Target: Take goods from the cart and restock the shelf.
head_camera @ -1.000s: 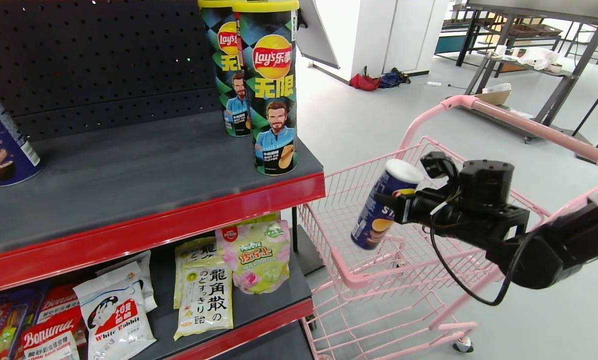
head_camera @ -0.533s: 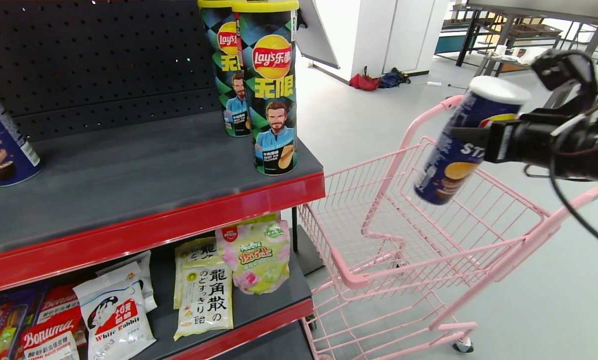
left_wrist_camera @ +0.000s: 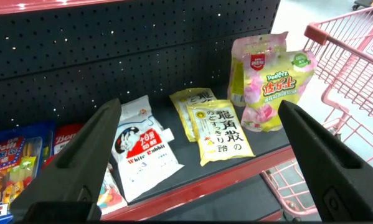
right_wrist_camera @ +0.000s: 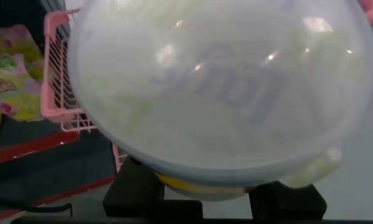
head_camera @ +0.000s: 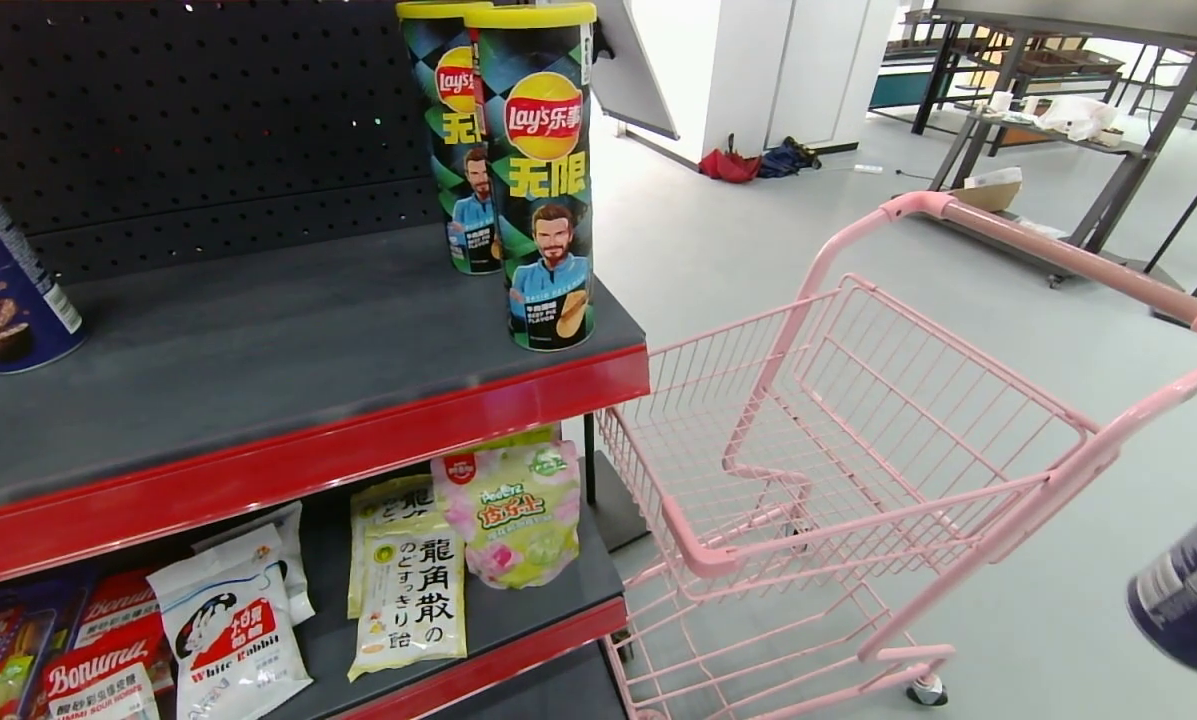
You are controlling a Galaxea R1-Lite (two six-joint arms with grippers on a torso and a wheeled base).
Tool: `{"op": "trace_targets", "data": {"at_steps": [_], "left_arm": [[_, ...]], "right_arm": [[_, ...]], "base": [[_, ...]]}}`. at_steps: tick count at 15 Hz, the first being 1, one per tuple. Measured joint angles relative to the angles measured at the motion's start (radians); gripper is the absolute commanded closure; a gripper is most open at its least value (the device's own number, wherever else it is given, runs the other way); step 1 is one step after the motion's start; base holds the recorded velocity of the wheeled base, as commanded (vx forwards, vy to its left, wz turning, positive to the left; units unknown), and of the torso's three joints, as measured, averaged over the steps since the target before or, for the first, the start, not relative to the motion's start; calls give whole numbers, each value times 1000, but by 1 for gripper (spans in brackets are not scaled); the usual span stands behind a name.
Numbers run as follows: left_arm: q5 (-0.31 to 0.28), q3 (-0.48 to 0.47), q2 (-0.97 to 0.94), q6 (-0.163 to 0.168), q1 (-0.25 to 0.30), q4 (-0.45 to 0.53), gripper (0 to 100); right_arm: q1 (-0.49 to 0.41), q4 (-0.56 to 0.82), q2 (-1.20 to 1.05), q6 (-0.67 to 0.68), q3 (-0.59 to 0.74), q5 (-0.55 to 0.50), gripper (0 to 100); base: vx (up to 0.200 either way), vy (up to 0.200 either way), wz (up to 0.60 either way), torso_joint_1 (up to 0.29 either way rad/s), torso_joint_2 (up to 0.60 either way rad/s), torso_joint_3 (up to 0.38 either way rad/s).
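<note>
A dark blue chip can shows at the head view's lower right edge, beyond the pink cart, whose basket holds no goods. In the right wrist view the can's translucent lid sits close to the camera, and my right gripper is shut on the can, with a dark finger on each side of it. My left gripper is open, its fingers spread wide in front of the lower shelf's snack bags. The grey upper shelf has bare room in its middle.
Two tall green chip tubes stand at the upper shelf's right front corner. A blue can stands at its left end. Snack bags lie on the lower shelf. Tables stand in the room behind the cart.
My right arm lifted the blue can up and right out of the cart. It has since swung out to the head view's lower right edge, still holding the can.
</note>
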Motion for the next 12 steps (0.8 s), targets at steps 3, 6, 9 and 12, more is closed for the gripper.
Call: {"op": "trace_targets", "data": {"at_steps": [3,6,9,12], "left_arm": [[0,0,0,0,0,0,0],[0,0,0,0,0,1,0],[0,0,0,0,0,-1,0],[0,0,0,-1,0,0,0]], "right_arm": [[-39,13,-109,-4,57,-8,100],[-47,13,-146,-6,72,-8,100],[-48,11,-156,-17,74,-4,100],[-46,10,-156,-24,82,2,100]], "base": [[0,0,0,0,0,0],[0,0,0,85,-263,-183],[0,0,0,163,-491,-329],[0,0,0,199,-557,-354]]}}
